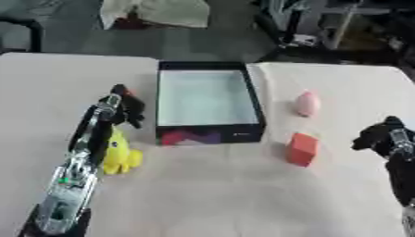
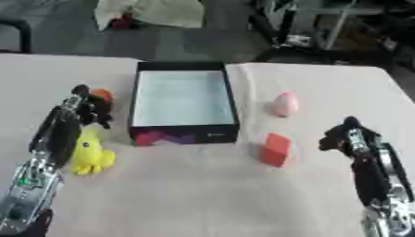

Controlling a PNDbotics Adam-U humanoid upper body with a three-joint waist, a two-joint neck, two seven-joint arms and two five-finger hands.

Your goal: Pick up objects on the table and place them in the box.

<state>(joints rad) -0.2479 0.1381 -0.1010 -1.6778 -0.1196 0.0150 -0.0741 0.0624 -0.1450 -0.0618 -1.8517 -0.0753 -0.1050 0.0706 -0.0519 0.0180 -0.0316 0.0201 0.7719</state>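
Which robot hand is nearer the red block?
Right. The right robot hand is just right of the red block, with bare table between. The left robot hand is far across, beyond the box, by the yellow toy.

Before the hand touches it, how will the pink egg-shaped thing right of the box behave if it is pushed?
The pink egg-shaped thing looks rounded with no flat side, so it will probably roll or wobble rather than slide. It lies free on the table, apart from the box and the red block, so nothing would stop it. Its smooth-looking surface may slip.
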